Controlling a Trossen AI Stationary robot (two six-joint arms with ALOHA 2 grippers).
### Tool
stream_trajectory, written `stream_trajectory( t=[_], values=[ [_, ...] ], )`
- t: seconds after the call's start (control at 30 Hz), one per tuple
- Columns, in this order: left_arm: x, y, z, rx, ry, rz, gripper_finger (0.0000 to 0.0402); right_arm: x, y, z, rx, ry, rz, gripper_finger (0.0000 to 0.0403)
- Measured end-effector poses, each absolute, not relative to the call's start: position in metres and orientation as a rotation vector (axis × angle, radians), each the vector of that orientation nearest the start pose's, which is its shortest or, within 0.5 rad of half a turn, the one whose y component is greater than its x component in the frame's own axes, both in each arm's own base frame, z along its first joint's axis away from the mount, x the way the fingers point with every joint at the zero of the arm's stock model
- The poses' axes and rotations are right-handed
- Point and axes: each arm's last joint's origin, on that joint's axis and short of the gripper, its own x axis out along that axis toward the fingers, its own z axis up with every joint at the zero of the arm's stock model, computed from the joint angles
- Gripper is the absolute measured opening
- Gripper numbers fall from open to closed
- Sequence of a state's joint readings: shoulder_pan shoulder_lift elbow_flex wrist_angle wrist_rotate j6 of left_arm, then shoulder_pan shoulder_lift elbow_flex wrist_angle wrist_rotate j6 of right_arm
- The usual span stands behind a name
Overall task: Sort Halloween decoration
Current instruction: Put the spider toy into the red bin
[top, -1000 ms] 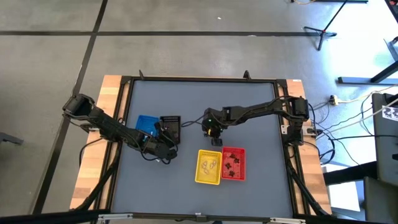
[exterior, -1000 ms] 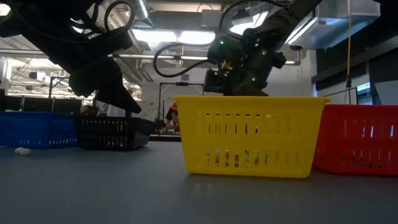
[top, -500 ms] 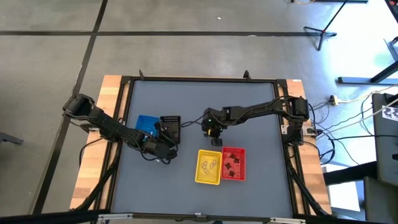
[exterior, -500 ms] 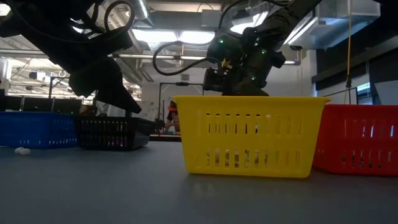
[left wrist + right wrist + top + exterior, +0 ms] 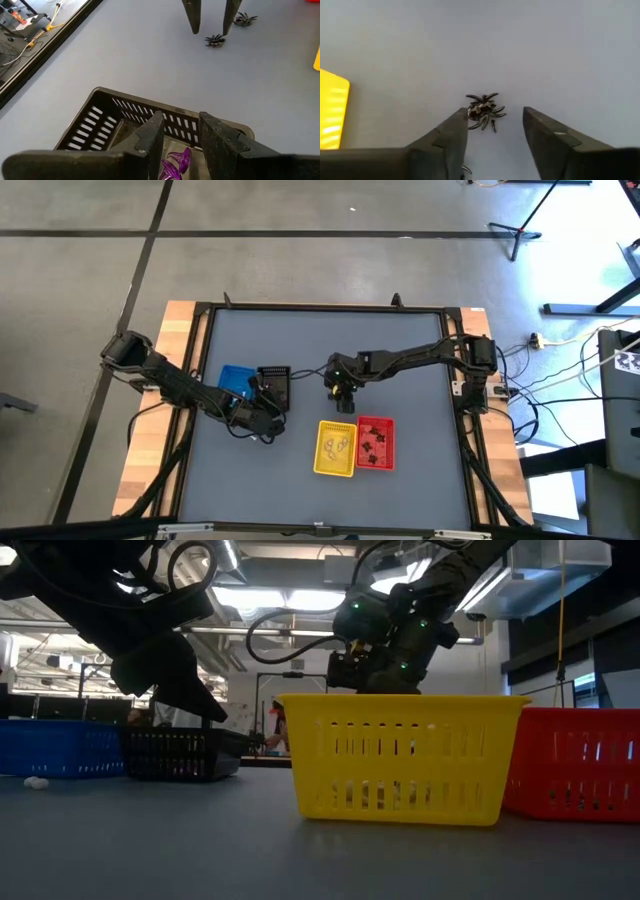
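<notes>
Sorting is well under way, by the look of it. Table [image 5: 400, 480] is carrying four baskets: yellow [image 5: 336, 448] holding pale trinkets, red [image 5: 376, 443] holding dark ones, black [image 5: 107, 127] holding a purple piece [image 5: 176, 162], blue [image 5: 234, 379] beside it. Two spiders [image 5: 215, 40] are lying loose mid-table, so work is remaining. Right gripper [image 5: 492, 131] is hovering over one spider [image 5: 484, 109], fingers spread, gripping nothing; a second ago they were nearly pressed together. Left gripper [image 5: 181, 142] is waiting over the black basket, fingers apart, empty, unchanged.
</notes>
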State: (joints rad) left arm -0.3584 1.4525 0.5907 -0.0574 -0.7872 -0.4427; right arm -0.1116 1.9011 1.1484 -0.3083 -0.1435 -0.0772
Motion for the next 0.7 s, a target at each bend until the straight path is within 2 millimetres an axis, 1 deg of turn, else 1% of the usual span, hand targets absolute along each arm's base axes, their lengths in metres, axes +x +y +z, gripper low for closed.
stream_trajectory(
  t=[0.13,0.27,0.53,0.7],
  values=[
    [0.239,-0.068,0.149,0.087,0.665,0.553,0.0115,0.371,-0.037,0.143,0.069,1.05,0.074,0.0218],
    [0.239,-0.068,0.149,0.088,0.665,0.553,0.0115,0.375,-0.037,0.138,0.067,1.043,0.075,0.0233],
    [0.239,-0.068,0.149,0.084,0.66,0.552,0.0115,0.378,-0.038,0.125,0.05,1.059,0.056,0.0237],
    [0.239,-0.068,0.149,0.084,0.659,0.552,0.0115,0.378,-0.038,0.125,0.05,1.063,0.056,0.0237]
  ],
)
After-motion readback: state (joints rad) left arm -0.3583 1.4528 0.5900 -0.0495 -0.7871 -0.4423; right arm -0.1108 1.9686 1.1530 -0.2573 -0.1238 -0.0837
